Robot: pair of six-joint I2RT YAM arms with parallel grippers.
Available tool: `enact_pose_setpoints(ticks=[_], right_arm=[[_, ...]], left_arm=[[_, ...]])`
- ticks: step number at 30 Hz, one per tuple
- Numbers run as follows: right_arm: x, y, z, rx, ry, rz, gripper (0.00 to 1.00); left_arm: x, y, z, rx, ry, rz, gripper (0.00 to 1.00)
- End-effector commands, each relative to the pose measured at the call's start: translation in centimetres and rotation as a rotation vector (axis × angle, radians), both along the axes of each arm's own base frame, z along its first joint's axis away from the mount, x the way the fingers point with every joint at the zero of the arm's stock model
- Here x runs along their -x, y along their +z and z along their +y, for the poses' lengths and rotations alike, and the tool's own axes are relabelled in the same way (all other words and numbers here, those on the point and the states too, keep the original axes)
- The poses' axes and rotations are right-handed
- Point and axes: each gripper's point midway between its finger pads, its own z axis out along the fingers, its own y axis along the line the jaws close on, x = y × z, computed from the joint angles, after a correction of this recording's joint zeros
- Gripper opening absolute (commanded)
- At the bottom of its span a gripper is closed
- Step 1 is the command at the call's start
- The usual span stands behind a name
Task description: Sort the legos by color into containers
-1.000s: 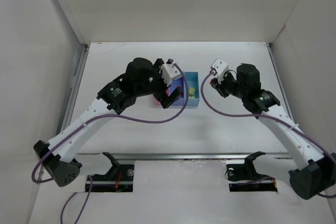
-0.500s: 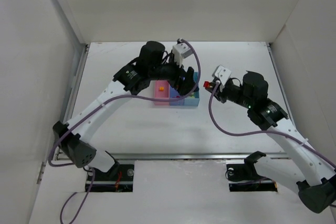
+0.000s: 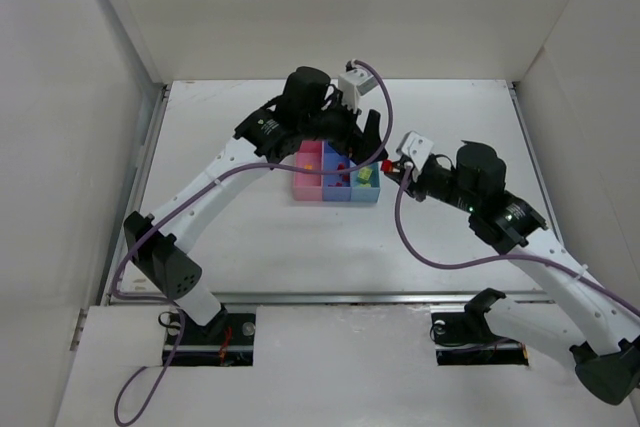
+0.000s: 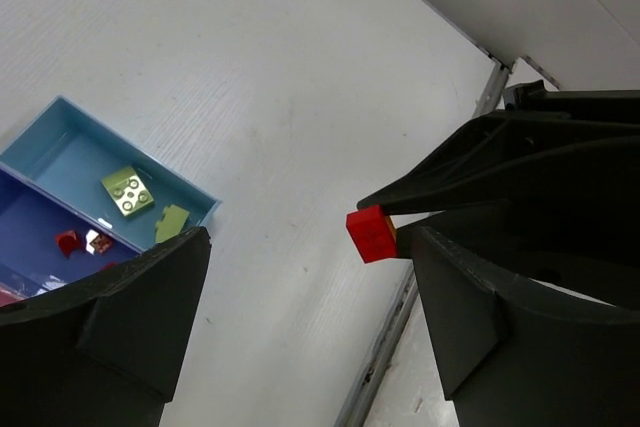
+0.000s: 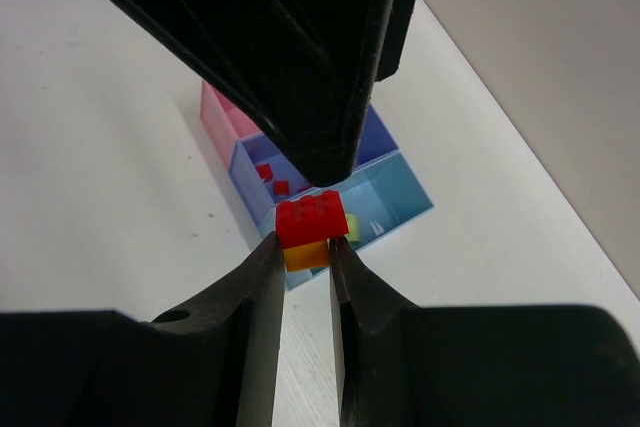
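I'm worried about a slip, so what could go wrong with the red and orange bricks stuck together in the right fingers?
1. The right fingers pinch only the orange brick at their tips, the red brick stacked on top; a tug could knock both loose.
2. They hang beside the bins, not over them, so a drop would land on the table.
3. The open left fingers flank the bricks closely; they might bump the right ones.

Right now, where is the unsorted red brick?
The red brick rides on the orange brick pinched by the right fingers, right of the light blue bin in the top view.
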Motion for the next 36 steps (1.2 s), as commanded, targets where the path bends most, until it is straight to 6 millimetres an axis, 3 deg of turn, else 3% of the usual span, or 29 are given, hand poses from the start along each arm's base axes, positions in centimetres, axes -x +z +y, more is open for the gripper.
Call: enact_pose_setpoints(ticks=[1, 3, 5, 8, 13, 15, 18, 23, 28, 31, 32, 36], right_arm=[[-0.5, 0.9, 0.3, -0.015, -0.009, -0.052, 0.03], [-0.6, 1.4, 0.2, -0.013, -0.007, -0.067, 0.03], [-0.7, 1.1, 0.3, -0.008, -0.006, -0.060, 0.03], [-0.8, 1.1, 0.3, -0.003, -0.004, -0.067, 0.03], [-0.9, 1.1, 0.2, -0.001, -0.013, -0.068, 0.03], [-0.9, 1.1, 0.2, -0.001, -0.013, -0.068, 0.03], [-0.9, 1.1, 0.2, -0.001, -0.013, -0.068, 0.03], [-0.9, 1.1, 0.2, -0.001, -0.013, -0.068, 0.03], [-0.8, 0.9, 0.1, 0.010, -0.011, -0.067, 0.03], [-0.8, 0.9, 0.1, 0.010, -0.011, -0.067, 0.03], [-0.8, 0.9, 0.1, 0.010, -0.011, -0.067, 0.03], [-0.8, 0.9, 0.1, 0.010, -0.011, -0.067, 0.03]], left_arm=[[1.5, 2.9, -0.2, 0.065, -0.052, -0.019, 0.79], [1.9, 2.5, -0.3, 0.066, -0.075, -0.003, 0.73], [2.7, 2.1, -0.5, 0.072, -0.109, 0.028, 0.73], [2.4, 0.3, -0.8, 0.037, -0.119, 0.067, 0.71], [2.5, -0.2, -1.1, 0.035, -0.146, 0.065, 0.70], [2.3, -1.7, -1.5, 0.012, -0.158, 0.092, 0.69], [2.7, -2.2, -1.6, 0.016, -0.173, 0.115, 0.69], [2.3, -1.6, -1.9, 0.028, -0.174, 0.099, 0.66], [2.1, -1.0, -1.8, 0.046, -0.172, 0.097, 0.54], [2.7, -1.4, -2.1, 0.065, -0.196, 0.140, 0.56], [2.9, -1.5, -2.2, 0.076, -0.204, 0.151, 0.61], [3.8, 0.1, -2.8, 0.146, -0.235, 0.201, 0.64]])
